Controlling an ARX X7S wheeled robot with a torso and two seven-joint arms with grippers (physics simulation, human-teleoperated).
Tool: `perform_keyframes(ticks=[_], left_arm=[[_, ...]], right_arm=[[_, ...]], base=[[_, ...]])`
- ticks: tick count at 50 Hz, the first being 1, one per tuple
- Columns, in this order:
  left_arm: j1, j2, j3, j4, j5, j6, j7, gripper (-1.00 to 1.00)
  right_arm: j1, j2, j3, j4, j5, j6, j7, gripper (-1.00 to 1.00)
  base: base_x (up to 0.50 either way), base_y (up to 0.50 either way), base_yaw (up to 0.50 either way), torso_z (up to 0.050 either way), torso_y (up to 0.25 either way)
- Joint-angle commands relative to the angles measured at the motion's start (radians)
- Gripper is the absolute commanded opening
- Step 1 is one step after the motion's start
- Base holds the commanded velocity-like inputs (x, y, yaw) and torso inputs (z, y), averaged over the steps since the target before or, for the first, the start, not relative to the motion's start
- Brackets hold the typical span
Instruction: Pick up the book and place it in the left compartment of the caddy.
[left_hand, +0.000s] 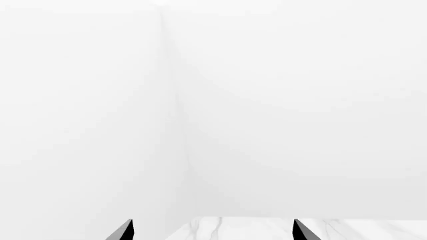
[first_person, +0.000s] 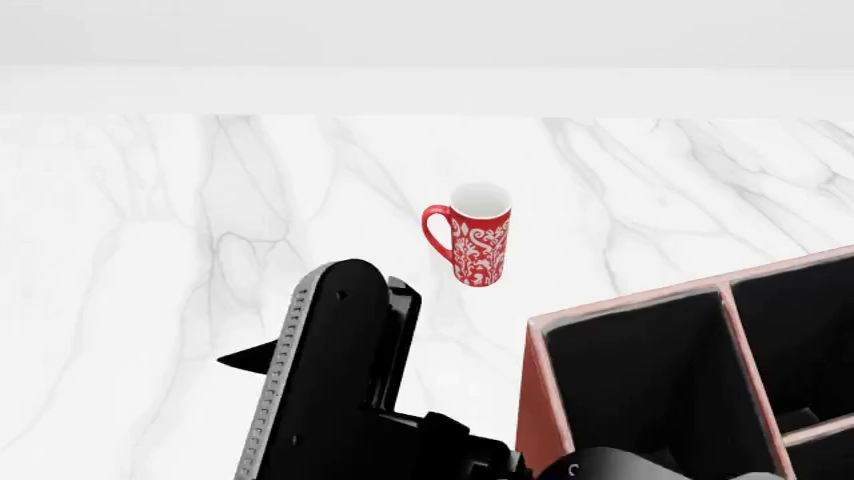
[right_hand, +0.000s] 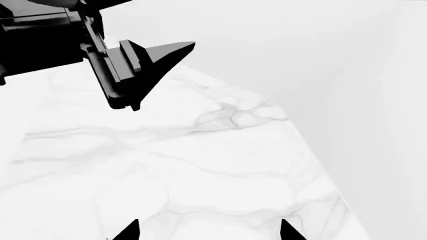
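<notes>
Nearest to you in the head view, your right arm's black body rises at about 7 o'clock from the picture's centre. The left gripper (left_hand: 213, 231) has its two dark pointed tips spread apart with nothing between them. Its wrist camera looks past the table edge at a bare white wall corner (left_hand: 160, 100), so I judge it is merely raised and waiting, not engaged with anything. The right gripper (right_hand: 208, 231) likewise stands spread and empty above the white grey-veined marble table (first_person: 134, 250), its camera catching the left claw ahead.

At about 4 o'clock sits the large reddish-brown leather-look caddy (first_person: 537, 400) with its black lining and dividers. Its left compartment (first_person: 641, 380), the long deep slot nearest the picture's middle, shows nothing inside as far as the frame reaches. It lies close to your body, probably so that either arm can lower something into it from above.

Farther out, near 12 o'clock, the tall red mug with a white floral pattern (first_person: 474, 240) stands upright, handle towards 9 o'clock, well apart from the caddy.

The thick black hardcover book appears in none of the views, so I cannot tell you where it lies. You will likely have to turn the head or the base to find it.

No brand, label or lettering is readable anywhere.
</notes>
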Motion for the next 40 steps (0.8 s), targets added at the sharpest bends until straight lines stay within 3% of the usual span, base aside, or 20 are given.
perform_keyframes(ticks=[1, 25, 40], left_arm=[[-0.002, 0.014, -0.013, 0.0, 0.004, 0.008, 0.04, 1.0], [0.001, 0.014, -0.016, 0.0, 0.003, 0.013, 0.039, 1.0], [0.001, 0.014, -0.016, 0.0, 0.002, 0.015, 0.039, 1.0]], right_arm=[[-0.048, 0.026, 0.022, -0.128, 0.053, 0.002, 0.038, 1.0], [-0.148, 0.077, -0.025, -0.198, 0.052, -0.014, 0.069, 1.0], [-0.234, 0.241, -0.021, -0.311, 0.035, -0.078, 0.095, 1.0]], base=[[0.0, 0.0, 0.0, 0.0, 0.0], [0.0, 0.0, 0.0, 0.0, 0.0], [0.0, 0.0, 0.0, 0.0, 0.0]])
